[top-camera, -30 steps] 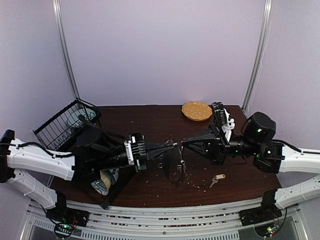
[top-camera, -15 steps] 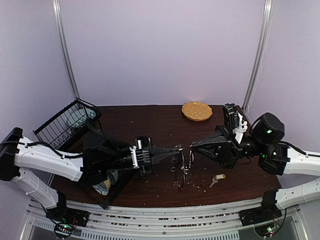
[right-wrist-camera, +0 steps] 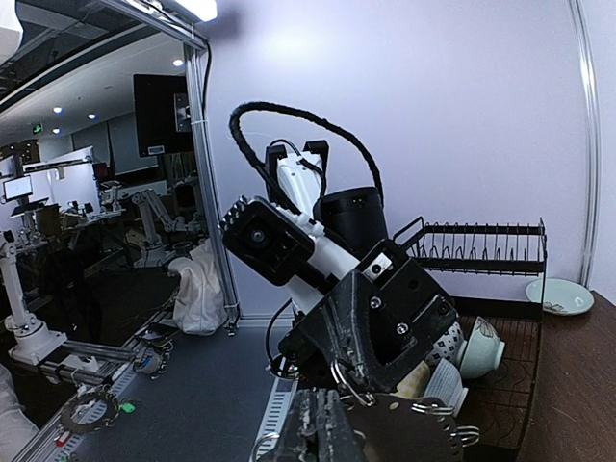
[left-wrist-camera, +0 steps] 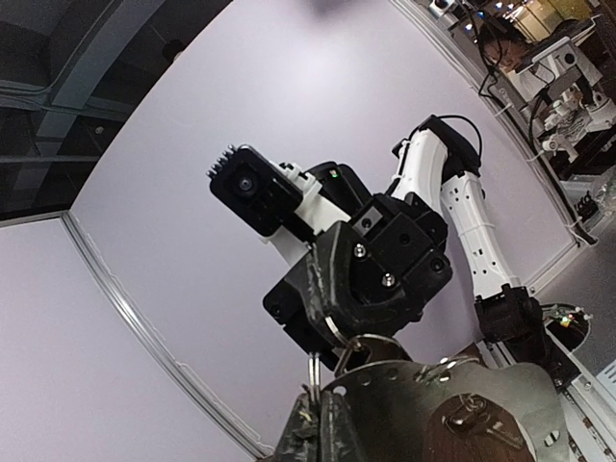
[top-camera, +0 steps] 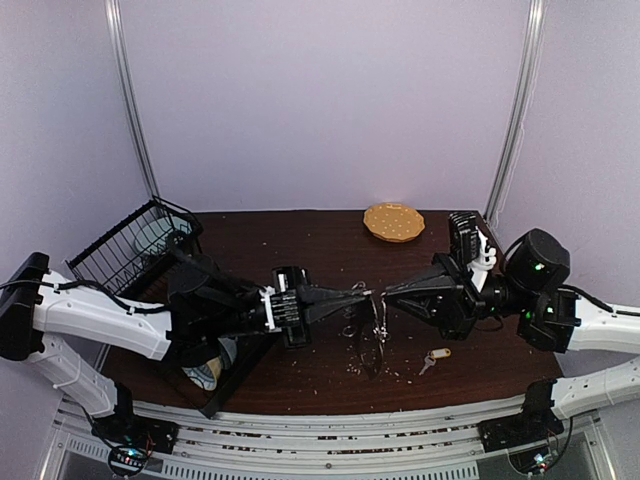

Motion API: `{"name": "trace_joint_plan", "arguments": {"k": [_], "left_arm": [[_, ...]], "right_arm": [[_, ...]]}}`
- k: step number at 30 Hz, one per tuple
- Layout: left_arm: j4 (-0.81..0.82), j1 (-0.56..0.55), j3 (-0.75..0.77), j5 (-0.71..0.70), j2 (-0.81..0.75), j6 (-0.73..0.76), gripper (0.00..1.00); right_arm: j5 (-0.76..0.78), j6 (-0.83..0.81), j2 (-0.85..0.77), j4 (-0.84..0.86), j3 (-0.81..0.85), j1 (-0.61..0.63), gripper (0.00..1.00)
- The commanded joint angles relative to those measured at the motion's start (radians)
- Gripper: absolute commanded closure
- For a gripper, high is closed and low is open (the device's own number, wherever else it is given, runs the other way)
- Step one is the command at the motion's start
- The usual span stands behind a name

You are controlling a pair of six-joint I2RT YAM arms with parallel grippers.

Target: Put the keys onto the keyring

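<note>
The keyring [top-camera: 368, 325] hangs in the air over the middle of the worktop [top-camera: 300, 240]. It is held up between the left end effector [top-camera: 352, 294] and the right end effector [top-camera: 388, 296], which meet tip to tip, and both look clenched on it. The key with the yellow tag [top-camera: 434, 359] lies alone on the worktop near the front right edge, below the right end effector and apart from the ring, so it is not on yet. I cannot tell if the other key hangs on the ring.
</note>
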Motion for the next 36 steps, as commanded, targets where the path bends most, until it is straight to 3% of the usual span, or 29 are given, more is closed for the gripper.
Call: {"name": "trace_joint_plan", "arguments": {"k": [1,12,31,36], "left_arm": [[0.073,-0.006,0.040,0.020,0.008,-0.016,1.00],[0.070,-0.006,0.052,0.036,0.018,-0.017,1.00],[0.064,-0.007,0.045,-0.027,0.014,-0.023,1.00],[0.072,-0.007,0.050,-0.023,0.020,-0.025,1.00]], "right_arm": [[0.022,-0.019,-0.005,0.037,-0.010,-0.004,1.00],[0.098,-0.013,-0.013,0.049,-0.020,-0.005,1.00],[0.091,-0.023,-0.061,0.039,-0.040,-0.010,1.00],[0.024,0.009,-0.039,0.095,-0.047,-0.011,1.00]]}}
